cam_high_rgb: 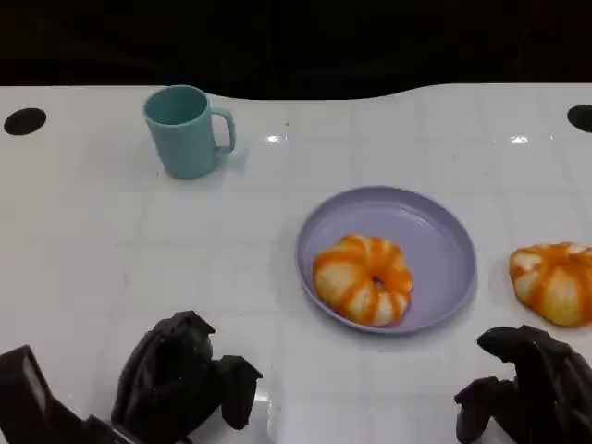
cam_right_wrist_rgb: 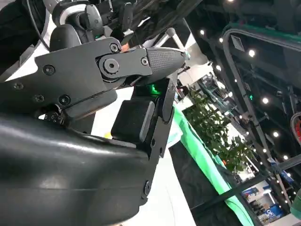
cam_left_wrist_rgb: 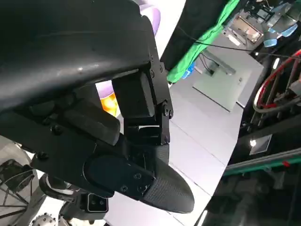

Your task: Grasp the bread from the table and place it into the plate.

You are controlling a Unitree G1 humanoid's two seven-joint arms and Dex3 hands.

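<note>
A lilac plate (cam_high_rgb: pixel 435 236) lies right of the table's middle, with one orange-and-white ring-shaped bread (cam_high_rgb: pixel 363 279) on its near left part. A second bread (cam_high_rgb: pixel 553 282) of the same kind sits on the bare table to the right of the plate, close to the picture's edge. My right hand (cam_high_rgb: pixel 527 388) hovers low, just in front of that second bread and apart from it, holding nothing. My left hand (cam_high_rgb: pixel 180 379) is at the near left, also holding nothing. The left wrist view shows a sliver of bread (cam_left_wrist_rgb: pixel 109 103) behind the fingers (cam_left_wrist_rgb: pixel 141 94).
A teal mug (cam_high_rgb: pixel 188 129) stands at the far left with its handle to the right. The white table (cam_high_rgb: pixel 139 259) has a black hole at each far corner (cam_high_rgb: pixel 25 120). Darkness lies beyond the far edge.
</note>
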